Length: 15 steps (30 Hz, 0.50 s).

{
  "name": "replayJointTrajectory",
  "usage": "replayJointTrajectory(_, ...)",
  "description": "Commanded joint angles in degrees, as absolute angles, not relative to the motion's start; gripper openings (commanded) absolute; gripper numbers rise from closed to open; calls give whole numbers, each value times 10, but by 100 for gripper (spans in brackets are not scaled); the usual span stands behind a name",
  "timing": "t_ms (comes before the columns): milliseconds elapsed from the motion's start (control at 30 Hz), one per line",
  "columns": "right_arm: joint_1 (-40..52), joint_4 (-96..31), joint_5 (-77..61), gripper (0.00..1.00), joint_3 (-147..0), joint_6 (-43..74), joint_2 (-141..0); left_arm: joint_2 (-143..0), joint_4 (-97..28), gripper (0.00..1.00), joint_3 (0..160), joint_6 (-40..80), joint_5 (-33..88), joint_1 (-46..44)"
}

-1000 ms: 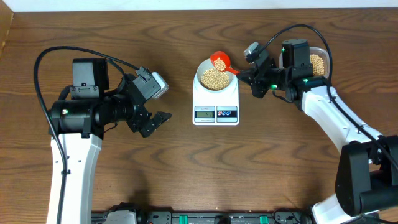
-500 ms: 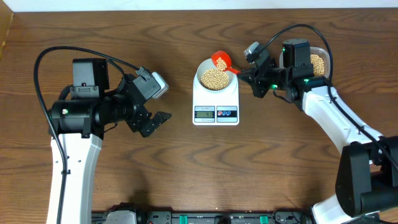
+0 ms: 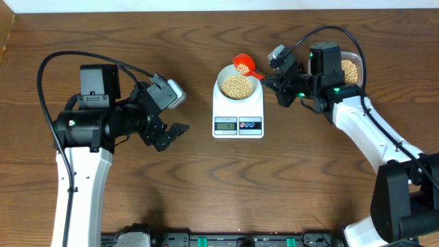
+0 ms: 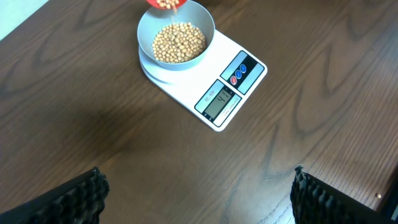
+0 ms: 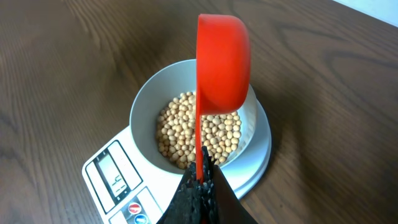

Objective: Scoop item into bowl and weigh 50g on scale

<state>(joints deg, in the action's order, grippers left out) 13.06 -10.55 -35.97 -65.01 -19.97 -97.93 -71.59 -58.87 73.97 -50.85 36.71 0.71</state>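
Your right gripper (image 5: 202, 183) clamps the scoop (image 5: 222, 62) handle, cup tilted over the bowl's (image 5: 144, 111) far rim; left gripper (image 3: 175, 113) farther off, jaws spread wide

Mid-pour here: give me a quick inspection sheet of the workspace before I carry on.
Surface: brown wooden table; one stray bean seen.
Job's things: pale bowl sits on the white scale, partly filled with beans; display reads about 41. Red scoop is tipped over the bowl's rim. Clear tub of beans lies by the right arm.
Clutter: nothing seen.
Grippers: right gripper shut on the scoop's handle; left gripper open, empty, left of the scale.
Cables: black cable loops over the left arm, another cable over the right; neither touches the scale.
Surroundings: equipment rail along the near edge.
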Motion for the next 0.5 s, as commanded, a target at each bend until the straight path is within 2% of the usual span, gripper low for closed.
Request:
replayJointTrajectory(0,134,-109,-355,1,-648,-204,-960,-720,-591,96,748,-505,364,10)
replayJointTrajectory(467,135,-114,-355,1,-648,-202,-960,-720,-591,96,748,-505,364,10)
